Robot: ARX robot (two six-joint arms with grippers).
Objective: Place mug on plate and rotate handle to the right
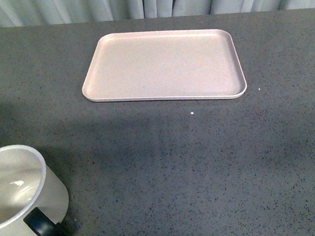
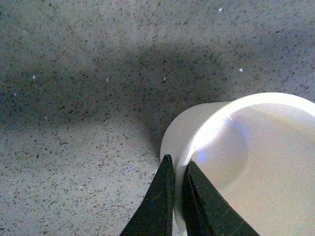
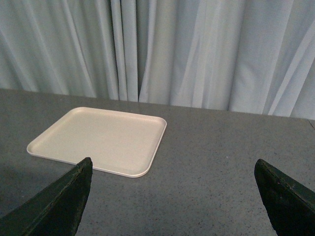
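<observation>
The white mug [image 1: 19,193] stands at the near left of the front view, upright on the table, its black handle [image 1: 46,226] turned toward me and to the right. In the left wrist view my left gripper [image 2: 178,167] is shut on the mug [image 2: 256,157], pinching its rim between two black fingers [image 2: 160,196]. The pale pink plate [image 1: 163,66] lies empty at the far centre of the table. My right gripper [image 3: 172,196] is open with nothing between its fingertips [image 3: 74,191], and the plate [image 3: 101,140] lies ahead of it. Neither arm shows in the front view.
A grey speckled table [image 1: 208,163] spreads between the mug and the plate. Pale curtains [image 1: 144,0] hang along the table's far edge.
</observation>
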